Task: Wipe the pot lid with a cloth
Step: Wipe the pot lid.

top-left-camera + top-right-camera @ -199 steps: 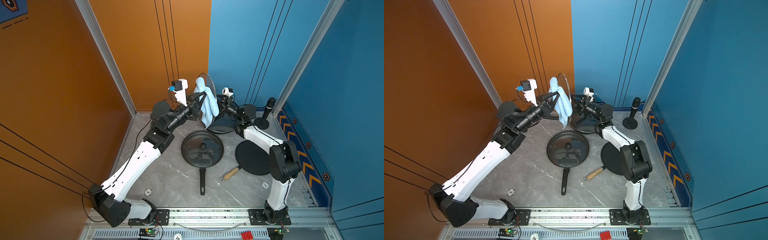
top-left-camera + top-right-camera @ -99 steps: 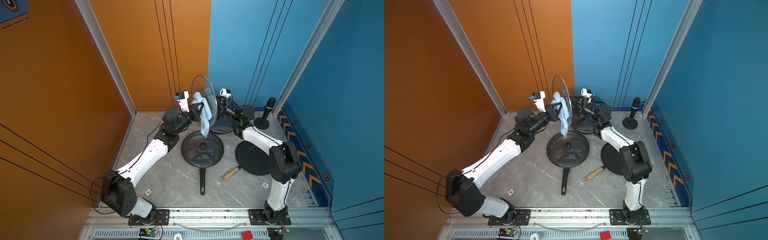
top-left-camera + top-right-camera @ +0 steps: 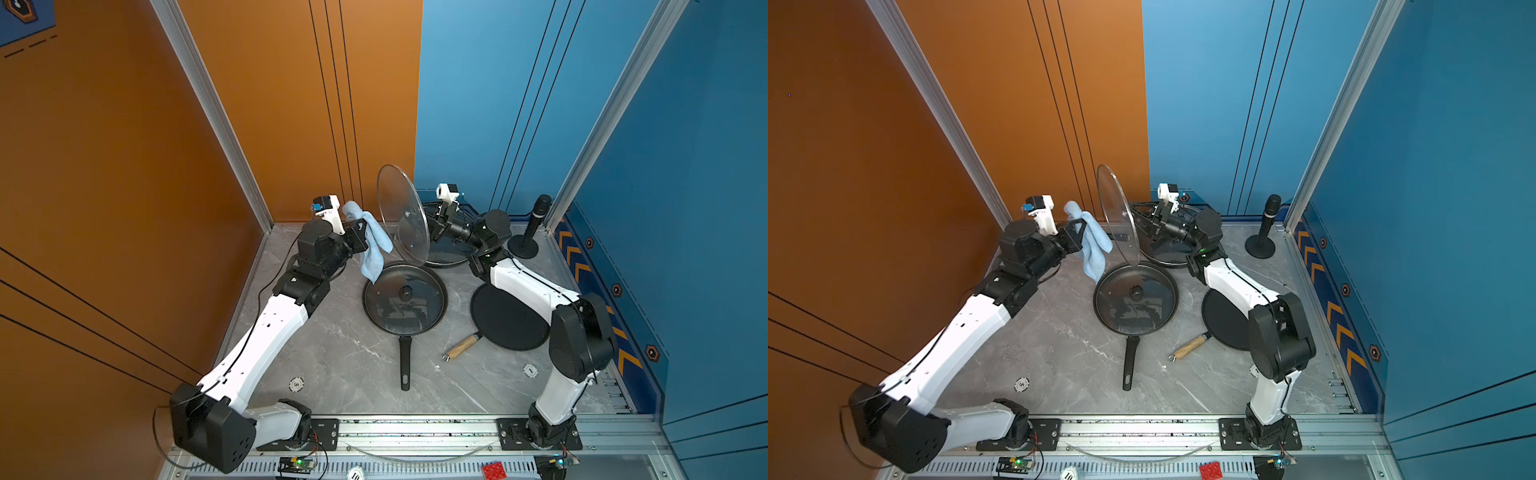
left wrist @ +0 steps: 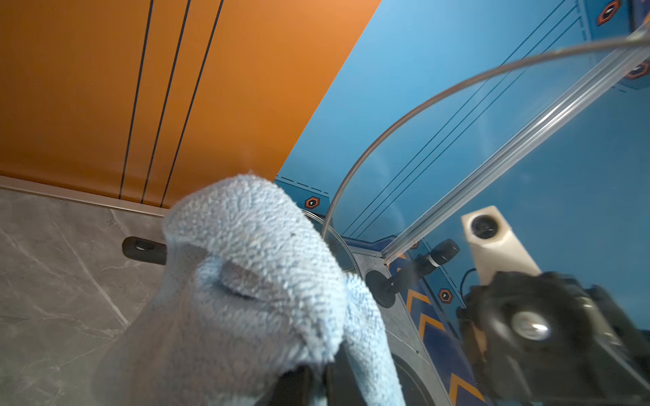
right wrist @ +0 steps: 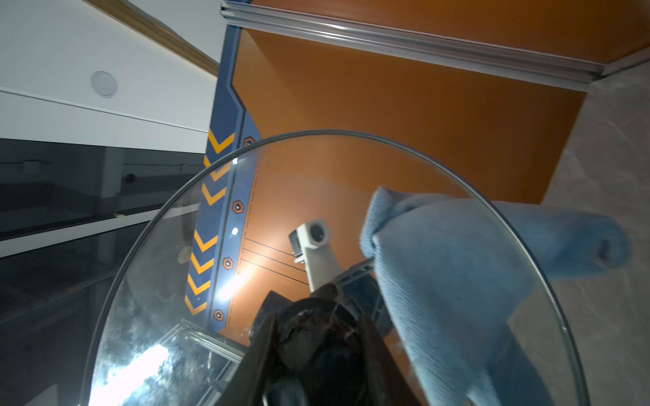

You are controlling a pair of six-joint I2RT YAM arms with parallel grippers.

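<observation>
One tabletop (image 3: 353, 365): grey, perhaps marble | orange wall (image 3: 270, 104) | blue wall (image 3: 478, 104) | cloth (image 3: 374, 245) aloft

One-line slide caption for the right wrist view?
Right gripper holds the glass pot lid; the light-blue cloth shows through it.

Left arm (image 3: 270, 332) and right arm (image 3: 528, 286) stretch toward the tabletop's (image 3: 332, 365) far edge, wrists raised, facing each other — left gripper (image 3: 360, 232) clamped on the cloth (image 3: 374, 253), right gripper (image 3: 430, 224) on the pot lid's (image 3: 397, 195) knob.
</observation>
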